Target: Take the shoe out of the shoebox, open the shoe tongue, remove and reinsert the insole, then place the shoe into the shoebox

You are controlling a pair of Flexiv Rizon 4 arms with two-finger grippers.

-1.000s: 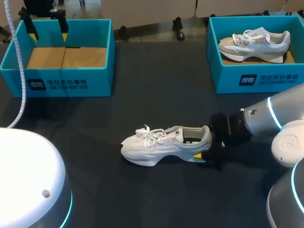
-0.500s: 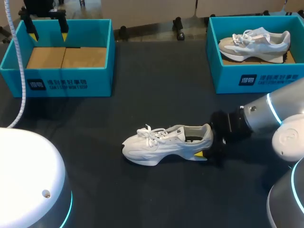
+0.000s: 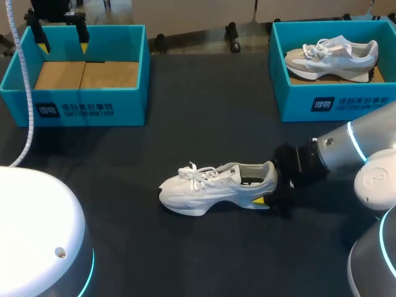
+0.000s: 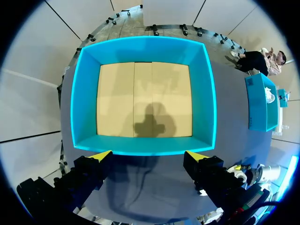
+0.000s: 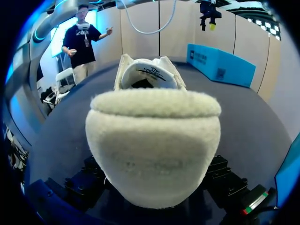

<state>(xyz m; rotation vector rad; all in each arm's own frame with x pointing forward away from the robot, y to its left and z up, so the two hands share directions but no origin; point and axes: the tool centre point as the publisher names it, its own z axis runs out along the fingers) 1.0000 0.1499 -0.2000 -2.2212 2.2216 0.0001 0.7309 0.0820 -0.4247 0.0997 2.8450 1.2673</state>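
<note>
A white shoe [image 3: 216, 189] stands on its sole in the middle of the dark table, toe to the left. My right gripper [image 3: 272, 190] is shut on its heel, one yellow tip showing beside the sole. In the right wrist view the fuzzy heel [image 5: 152, 145] fills the space between the fingers, with the tongue and collar ahead. My left gripper [image 3: 62, 38] hangs open and empty over the far-left teal shoebox [image 3: 93, 108]. In the left wrist view this gripper [image 4: 149, 155] looks down into the box [image 4: 140, 146], which shows only a bare cardboard floor.
A second teal shoebox [image 3: 334, 102] at the back right holds a grey-and-white shoe [image 3: 331, 52]. Bare dark tabletop lies between the two boxes and all around the white shoe.
Between one second and half a second ago the right gripper and the shoe shifted slightly to the right together. Since then nothing has moved. The left arm stayed still.
</note>
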